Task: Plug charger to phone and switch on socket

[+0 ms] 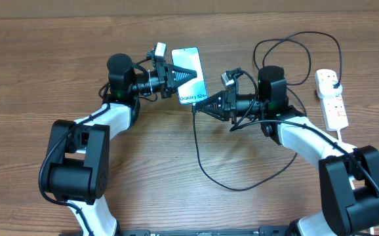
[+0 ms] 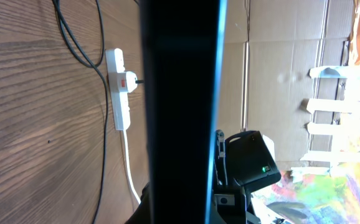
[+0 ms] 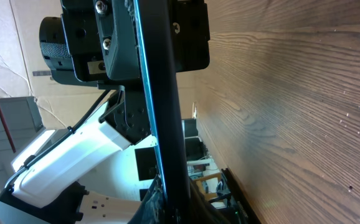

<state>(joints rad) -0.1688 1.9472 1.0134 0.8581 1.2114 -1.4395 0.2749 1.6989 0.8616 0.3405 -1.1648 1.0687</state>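
Note:
The phone point(image 1: 188, 58) shows a blue screen with "Galaxy" text at the upper middle of the table. My left gripper point(image 1: 188, 75) is shut on it across its width. In the left wrist view the phone point(image 2: 180, 93) is a dark edge-on band. My right gripper point(image 1: 199, 109) is shut on the connector tip of the black charger cable point(image 1: 206, 172), right at the phone's bottom edge; the tip itself is hidden. In the right wrist view the phone point(image 3: 164, 93) stands edge-on in my left gripper. The charger's black plug point(image 1: 334, 81) sits in the white socket strip point(image 1: 334, 108) at the right.
The cable loops over the table in front of my right arm and again behind it point(image 1: 294, 46). The strip point(image 2: 121, 93), with a red switch, also shows in the left wrist view with its white cord point(image 2: 130, 174). Cardboard walls stand behind the table.

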